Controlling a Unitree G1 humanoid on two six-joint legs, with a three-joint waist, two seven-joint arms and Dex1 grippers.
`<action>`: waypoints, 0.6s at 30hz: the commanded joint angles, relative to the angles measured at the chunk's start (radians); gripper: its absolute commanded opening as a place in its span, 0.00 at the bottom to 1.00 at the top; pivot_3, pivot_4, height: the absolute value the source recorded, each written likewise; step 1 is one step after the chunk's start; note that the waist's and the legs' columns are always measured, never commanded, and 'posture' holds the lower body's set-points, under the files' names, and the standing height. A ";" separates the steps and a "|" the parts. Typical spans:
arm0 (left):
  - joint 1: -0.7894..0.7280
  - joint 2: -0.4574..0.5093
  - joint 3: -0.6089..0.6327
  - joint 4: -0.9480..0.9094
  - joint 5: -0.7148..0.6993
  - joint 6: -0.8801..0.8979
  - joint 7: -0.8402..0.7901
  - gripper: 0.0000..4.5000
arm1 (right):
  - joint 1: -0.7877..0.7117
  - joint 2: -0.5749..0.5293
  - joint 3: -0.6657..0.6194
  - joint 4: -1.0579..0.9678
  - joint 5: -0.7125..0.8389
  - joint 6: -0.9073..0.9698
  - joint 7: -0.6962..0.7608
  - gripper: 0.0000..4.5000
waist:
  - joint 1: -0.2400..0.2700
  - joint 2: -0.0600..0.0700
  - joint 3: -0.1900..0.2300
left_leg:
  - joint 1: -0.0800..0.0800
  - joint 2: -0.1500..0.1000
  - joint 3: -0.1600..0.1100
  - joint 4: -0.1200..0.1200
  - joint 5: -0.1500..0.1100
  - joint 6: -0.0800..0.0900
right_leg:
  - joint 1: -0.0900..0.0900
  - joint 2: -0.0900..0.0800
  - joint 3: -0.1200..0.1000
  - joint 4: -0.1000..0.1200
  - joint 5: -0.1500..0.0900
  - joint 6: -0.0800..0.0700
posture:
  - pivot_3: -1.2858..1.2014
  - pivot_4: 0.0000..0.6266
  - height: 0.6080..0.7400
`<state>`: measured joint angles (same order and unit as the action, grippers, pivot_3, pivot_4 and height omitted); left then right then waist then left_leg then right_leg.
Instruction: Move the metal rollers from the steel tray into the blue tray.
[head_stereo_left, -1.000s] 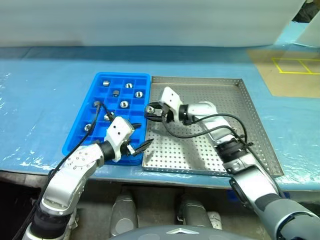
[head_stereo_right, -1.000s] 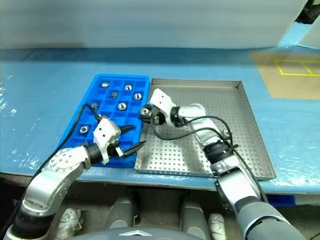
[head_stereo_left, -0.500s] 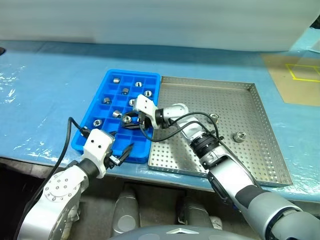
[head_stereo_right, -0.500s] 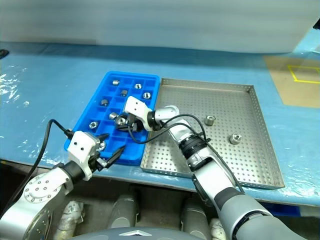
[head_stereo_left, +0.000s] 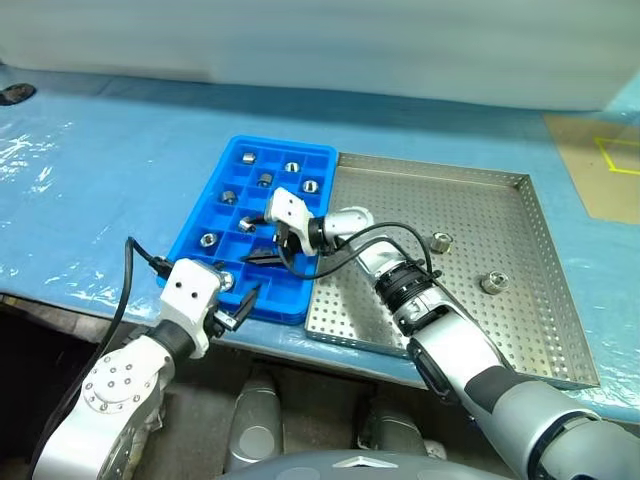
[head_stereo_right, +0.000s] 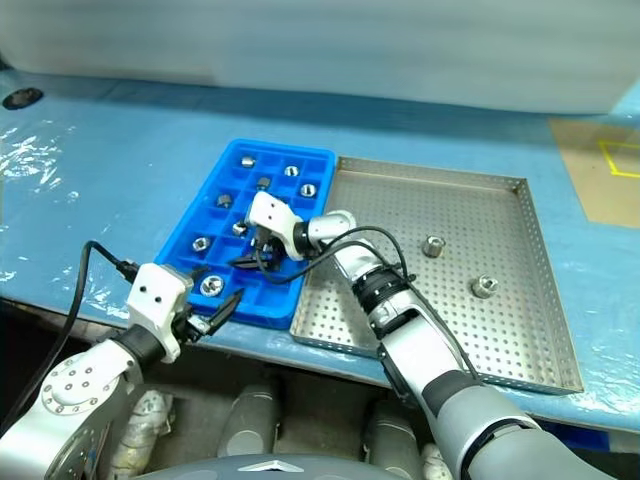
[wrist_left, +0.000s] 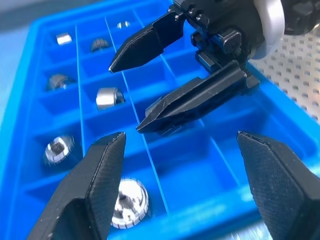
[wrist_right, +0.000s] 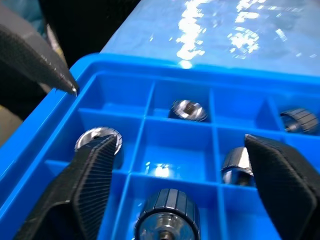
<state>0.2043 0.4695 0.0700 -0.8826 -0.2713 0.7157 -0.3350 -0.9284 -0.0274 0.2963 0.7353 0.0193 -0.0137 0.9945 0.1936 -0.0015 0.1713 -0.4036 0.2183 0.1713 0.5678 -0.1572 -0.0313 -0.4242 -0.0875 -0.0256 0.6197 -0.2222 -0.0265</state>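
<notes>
a: black fingers nearest us, the left claw (head_stereo_left: 243, 303) hanging spread and empty at the near edge of the blue tray (head_stereo_left: 196, 222).

b: and the right claw (head_stereo_left: 262, 248)?

a: just past it, over the near half of the blue tray, reaching across from the steel side. its fingers (wrist_left: 192, 102) stand apart with nothing between them. one roller (wrist_right: 168, 216) lies in the compartment right below it, so i'd guess it belongs to that cell, but i can't swear to it.

b: how many of the metal rollers (head_stereo_left: 228, 281) are across?

a: roughly nine sit in the blue compartments, one to a cell, from the near corner up to the far row. i wouldn't stake much on the exact count, a couple are half hidden by the arm.

b: and the steel tray (head_stereo_left: 520, 340)?

a: beside the blue one, touching along their long edges, on the blue-covered worktop (head_stereo_left: 90, 190). two rollers are left on its perforated floor, one near the middle (head_stereo_left: 440, 241), one nearer the right rim (head_stereo_left: 492, 283).

b: so mostly done.

a: i'd say so. two more trips, and plenty of empty cells to take them.
</notes>
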 joint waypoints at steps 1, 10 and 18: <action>-0.087 0.019 -0.015 0.070 -0.014 -0.043 -0.050 0.84 | -0.005 -0.065 -0.096 -0.063 0.051 -0.007 -0.028 0.91 | 0.000 0.000 0.000 | 0.000 -0.001 0.000 0.000 0.000 0.000 | 0.000 0.000 0.000 0.000 0.000 0.000 | 0.63 0.24 1.00; -0.401 0.000 -0.178 0.425 0.011 -0.199 -0.218 0.84 | 0.170 -0.341 -0.195 -0.248 0.012 0.154 -0.130 0.91 | -0.042 -0.001 -0.001 | -0.001 -0.005 0.000 0.004 0.003 -0.005 | 0.000 0.001 0.002 0.003 0.000 0.001 | 0.54 0.24 1.00; -0.542 -0.050 -0.258 0.612 0.033 -0.307 -0.313 0.84 | 0.257 -0.473 -0.240 -0.309 -0.049 0.335 -0.318 0.91 | -0.126 -0.001 -0.001 | 0.001 -0.005 0.001 0.004 0.004 -0.005 | 0.000 0.002 0.004 0.003 0.001 0.000 | 0.49 0.24 1.00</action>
<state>-0.3143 0.4238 -0.1801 -0.2685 -0.2395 0.4437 -0.6313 -0.6664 -0.5004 0.0827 0.4912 -0.0381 0.2960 0.7040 0.0673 -0.0021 0.1708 -0.4020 0.2142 0.1722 0.5717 -0.1535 -0.0367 -0.4242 -0.0849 -0.0217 0.6232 -0.2215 -0.0261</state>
